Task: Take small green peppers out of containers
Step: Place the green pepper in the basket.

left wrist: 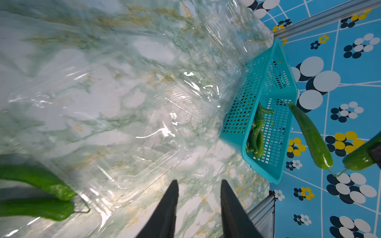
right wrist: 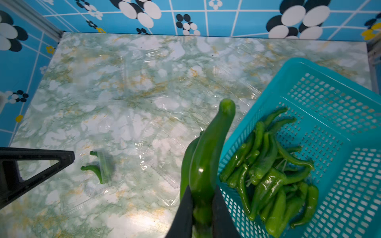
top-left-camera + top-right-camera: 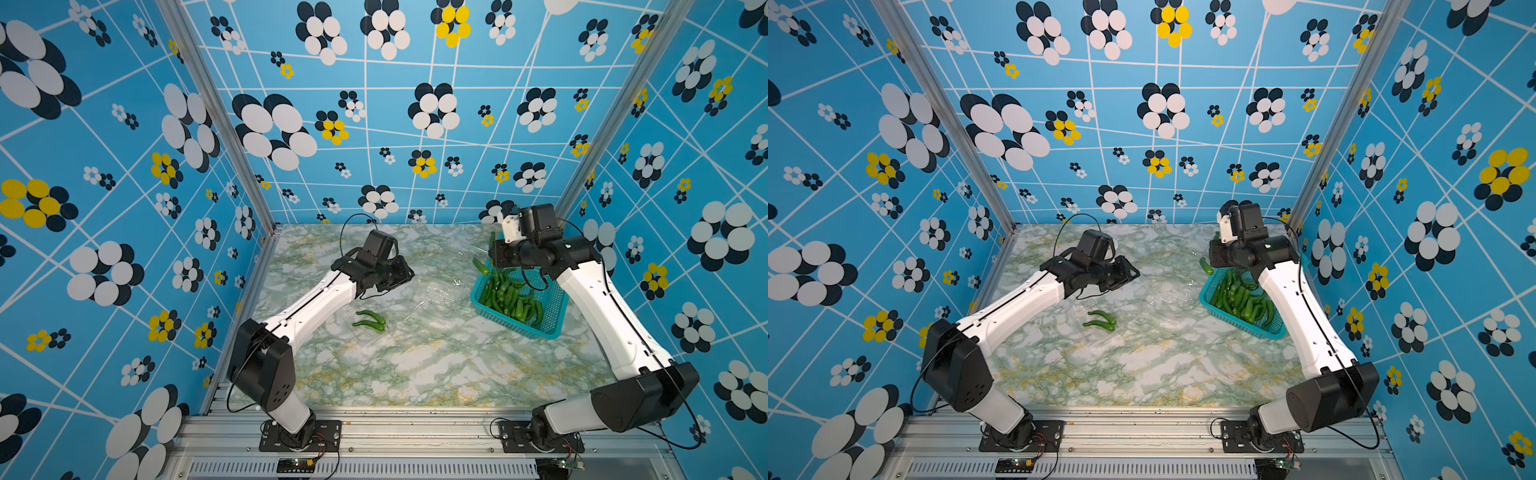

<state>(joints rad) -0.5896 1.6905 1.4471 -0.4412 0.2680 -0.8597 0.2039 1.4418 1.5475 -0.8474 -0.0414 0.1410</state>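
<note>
Right wrist view has the right gripper [image 2: 203, 206] clamped narrowly on the stem end of a green pepper [image 2: 208, 152], with a second pepper [image 2: 185, 164] close behind it. Both hang just beside the teal basket [image 2: 309, 63], not yet over it. Many piled peppers [image 2: 266, 164] already lie in that basket, so the job looks nearly done. Two remaining peppers [image 3: 370, 322] appear to sit in a clear container [image 2: 104, 164] near the left gripper [image 1: 199, 206], whose jaws stand partly apart and empty. Emptied clear containers [image 3: 436, 286] crowd the marble table [image 3: 415, 365] between, nearly invisible and easy to snag.
</note>
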